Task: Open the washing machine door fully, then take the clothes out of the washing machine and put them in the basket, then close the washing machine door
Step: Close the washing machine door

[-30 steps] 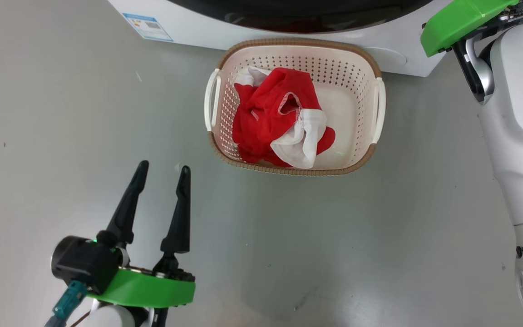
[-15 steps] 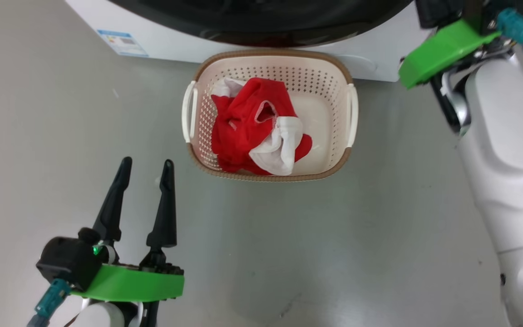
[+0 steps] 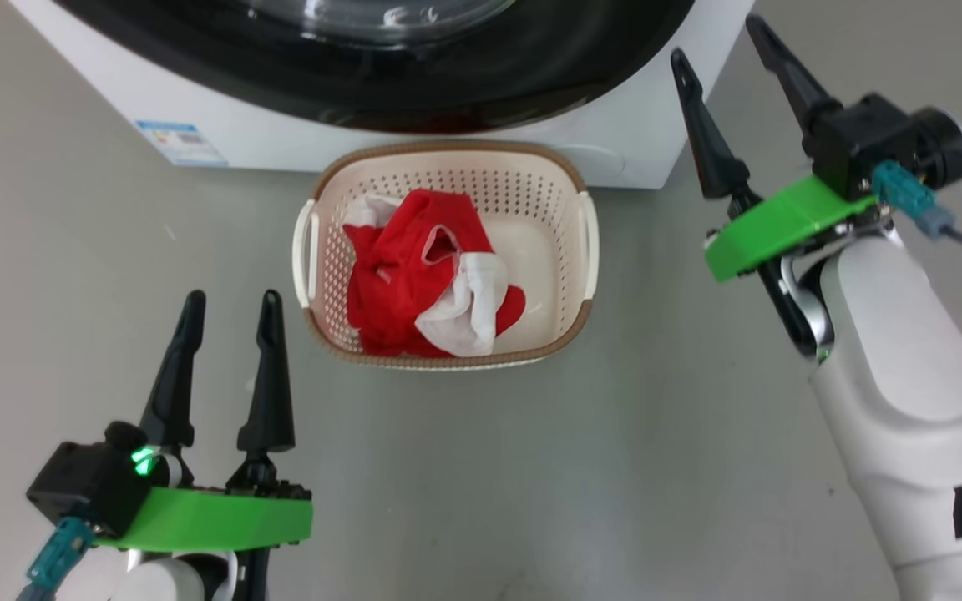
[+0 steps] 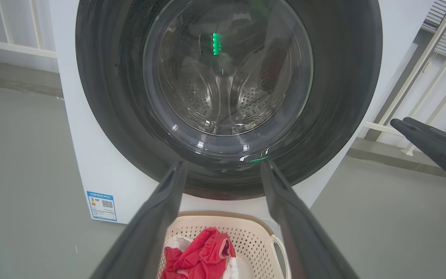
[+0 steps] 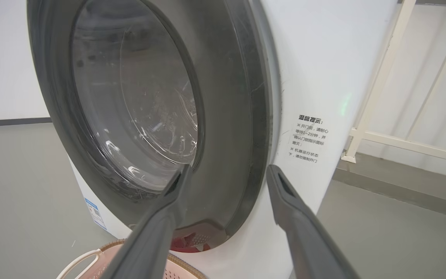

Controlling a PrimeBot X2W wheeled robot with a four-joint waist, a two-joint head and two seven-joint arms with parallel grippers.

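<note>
The washing machine (image 3: 631, 142) stands at the top of the head view. The washing machine door (image 3: 531, 67) lies shut against its front, black rim around clear glass (image 4: 227, 69). In front of it on the floor stands the basket (image 3: 448, 150), with the red and white clothes (image 3: 402, 271) in its left half. My left gripper (image 3: 233, 299) is open and empty at the lower left, left of the basket. Open and empty too, my right gripper (image 3: 716, 37) hangs beside the machine's right corner, its fingers apart before the door's right rim (image 5: 230, 116).
A blue label sticker (image 3: 170, 142) marks the machine's lower left front. White railing (image 5: 381, 58) runs along the wall to the right of the machine. Grey floor (image 3: 581, 467) stretches out in front of the basket.
The head camera has moved and shows more of the door. My right gripper has moved at about the same height, with its fingers now spread. The left gripper keeps its pose.
</note>
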